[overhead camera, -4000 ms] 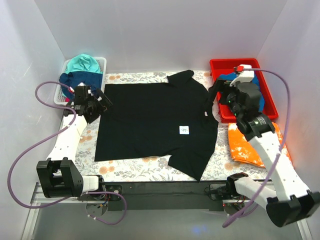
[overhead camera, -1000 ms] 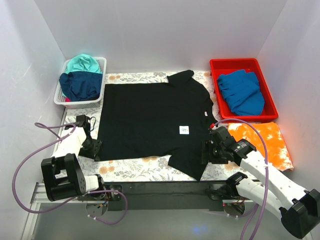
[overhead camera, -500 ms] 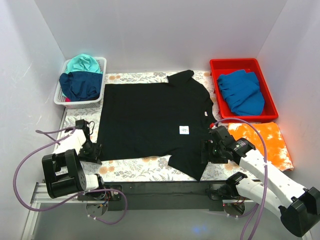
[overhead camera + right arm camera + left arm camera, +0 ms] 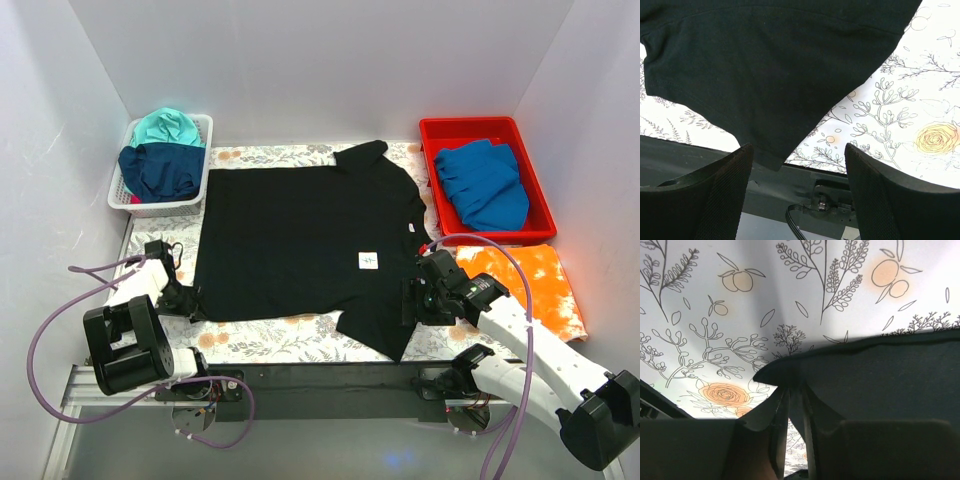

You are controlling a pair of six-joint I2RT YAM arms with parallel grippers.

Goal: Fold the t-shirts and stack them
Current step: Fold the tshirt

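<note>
A large black t-shirt (image 4: 300,235) with a small white label (image 4: 368,261) lies spread flat on the flower-printed table cloth (image 4: 262,340). My left gripper (image 4: 187,299) sits low at the shirt's near-left corner. In the left wrist view the left gripper (image 4: 794,402) is shut on that corner of the black t-shirt (image 4: 880,377), with the cloth pinched between its fingers. My right gripper (image 4: 411,303) hovers by the near-right sleeve. In the right wrist view the right gripper (image 4: 799,150) stands open and holds nothing, with the sleeve of the black t-shirt (image 4: 770,70) just ahead of it.
A red tray (image 4: 436,132) at the back right holds a blue t-shirt (image 4: 485,185). A mottled orange t-shirt (image 4: 528,283) lies in front of it. A white basket (image 4: 200,135) at the back left holds teal (image 4: 165,127) and navy (image 4: 160,170) t-shirts. White walls enclose three sides.
My left gripper has closed on the near-left corner of the black t-shirt. The right arm has come down from over the red tray to the near-right sleeve, still open.
</note>
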